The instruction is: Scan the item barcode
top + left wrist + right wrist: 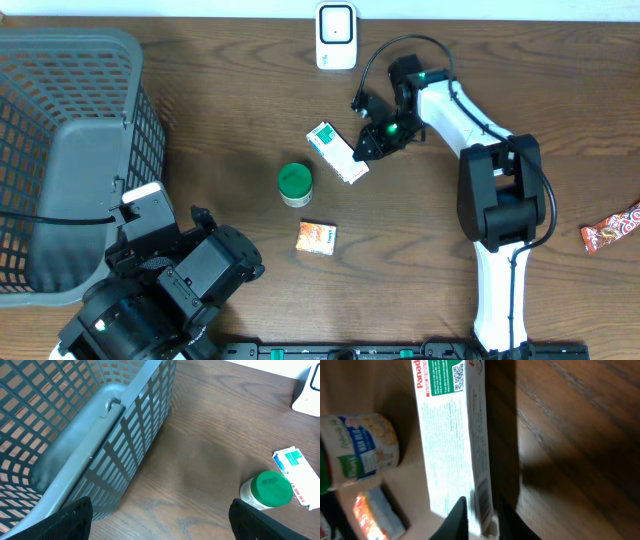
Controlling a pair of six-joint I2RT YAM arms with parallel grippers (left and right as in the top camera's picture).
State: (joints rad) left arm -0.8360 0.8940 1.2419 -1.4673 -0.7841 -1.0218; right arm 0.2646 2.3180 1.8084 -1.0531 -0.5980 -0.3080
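The right gripper has its jaws drawn narrow, one dark finger on either side of the near end of the white medicine box, but I cannot tell whether it is pinching that end or only hovering over it. In the wrist view the box runs straight away from the fingers, from 6 o'clock at the tips to 12 o'clock at its far end, where a small square code is printed. A striped barcode shows on the narrow side, near the fingers. In the overhead view the box lies on the table at about 8 o'clock from the gripper, with its long axis running roughly from 10 o'clock to 4 o'clock. The coming move turns on the scanner, which stands at about 11 o'clock from the gripper, near the table's far edge. My judgement is that the box must be lifted and carried that way, then turned until the coded face meets the scanner's window. At 7 o'clock from the box and just beside it is the green-lidded jar, and the orange packet lies further out at 6 o'clock. The left gripper is spread wide with nothing between its fingers, well apart at 7 o'clock beside the basket, so the right arm is much the nearer.
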